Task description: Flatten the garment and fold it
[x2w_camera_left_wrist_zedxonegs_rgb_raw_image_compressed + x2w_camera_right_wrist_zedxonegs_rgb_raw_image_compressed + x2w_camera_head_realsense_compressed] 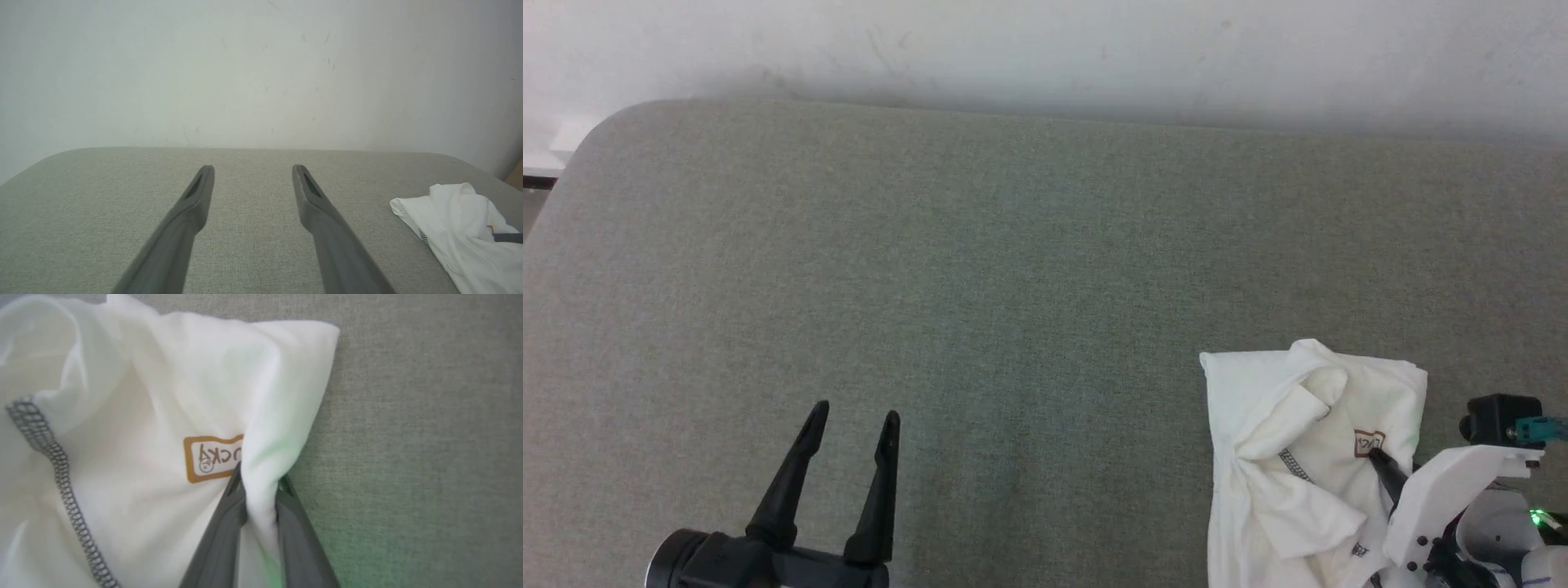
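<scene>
Since the shirt [1258, 425] lies crumpled, the right gripper [259, 479] pinches it beside the patch [212, 457], likely to spread it; the left gripper [854, 416] hovers wide.

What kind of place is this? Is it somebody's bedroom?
Hard to say for sure, but it looks like an indoor spot for folding clothes: a grey-green fabric-covered surface against a plain white wall, with one crumpled white shirt on it.

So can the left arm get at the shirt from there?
Probably yes: the open left tool has only bare grey surface between it and the shirt; the right tool pinches a fold on its far side.
</scene>
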### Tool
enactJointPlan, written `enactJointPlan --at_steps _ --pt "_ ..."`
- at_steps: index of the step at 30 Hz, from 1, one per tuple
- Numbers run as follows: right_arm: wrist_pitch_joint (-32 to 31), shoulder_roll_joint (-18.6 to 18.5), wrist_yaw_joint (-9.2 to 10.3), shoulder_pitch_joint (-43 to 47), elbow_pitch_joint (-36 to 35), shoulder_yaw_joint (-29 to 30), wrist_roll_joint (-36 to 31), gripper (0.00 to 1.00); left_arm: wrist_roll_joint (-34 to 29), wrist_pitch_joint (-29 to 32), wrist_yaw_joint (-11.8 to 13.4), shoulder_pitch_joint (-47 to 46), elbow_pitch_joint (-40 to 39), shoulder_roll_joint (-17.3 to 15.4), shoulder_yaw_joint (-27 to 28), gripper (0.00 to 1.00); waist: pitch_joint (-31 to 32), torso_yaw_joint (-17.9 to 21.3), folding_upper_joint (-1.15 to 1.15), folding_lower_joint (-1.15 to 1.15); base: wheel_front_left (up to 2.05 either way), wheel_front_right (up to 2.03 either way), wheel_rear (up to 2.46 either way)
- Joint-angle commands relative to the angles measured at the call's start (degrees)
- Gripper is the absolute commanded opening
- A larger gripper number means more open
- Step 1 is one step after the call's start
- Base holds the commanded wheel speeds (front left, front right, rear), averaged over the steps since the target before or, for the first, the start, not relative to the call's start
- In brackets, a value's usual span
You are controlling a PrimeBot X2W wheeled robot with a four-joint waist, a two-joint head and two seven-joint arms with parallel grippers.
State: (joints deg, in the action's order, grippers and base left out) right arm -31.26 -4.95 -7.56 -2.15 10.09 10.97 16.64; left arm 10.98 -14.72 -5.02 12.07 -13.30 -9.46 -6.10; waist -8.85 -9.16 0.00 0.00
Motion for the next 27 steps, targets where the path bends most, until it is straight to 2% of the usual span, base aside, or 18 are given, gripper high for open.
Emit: enactJointPlan --at_steps 1,6,13,20,27 --pt "0.41 -0.1 0.08 -0.56 1.2 -0.7 -0.27 0.0 -0.37 -0.18 -0.34 -1.07 -0.26 -0.08 -0.33 1.0 0.53 1.06 0.0 0.0 0.0 0.0 0.0" --pt "0.68 -2.28 0.08 -3.53 -0.68 -1.91 -0.47 0.0 -0.25 -0.18 0.08 -1.12 -0.5 -0.21 -0.26 1.0 1.03 4.06 0.0 0.0 0.0 0.0 0.0" --pt "-2.89 -9.0 0.08 -11.03 -2.56 -5.06 -1.46 0.0 -0.31 0.11 0.29 -2.34 -1.6 -1.37 0.13 1.0 -1.65 9.04 0.0 0.0 0.0 0.0 0.0" --pt "-6.8 -16.85 0.08 -18.87 -3.24 -8.05 -1.66 0.0 -0.53 0.91 0.1 -6.16 -3.68 -3.15 0.65 1.0 -8.81 12.66 0.0 0.0 0.0 0.0 0.0" --pt "-7.32 -25.21 0.08 -25.07 -2.59 -7.78 -2.98 0.0 -1.03 1.69 -0.34 -11.31 -6.08 -5.27 0.96 1.0 -17.19 13.64 0.0 0.0 0.0 0.0 0.0"
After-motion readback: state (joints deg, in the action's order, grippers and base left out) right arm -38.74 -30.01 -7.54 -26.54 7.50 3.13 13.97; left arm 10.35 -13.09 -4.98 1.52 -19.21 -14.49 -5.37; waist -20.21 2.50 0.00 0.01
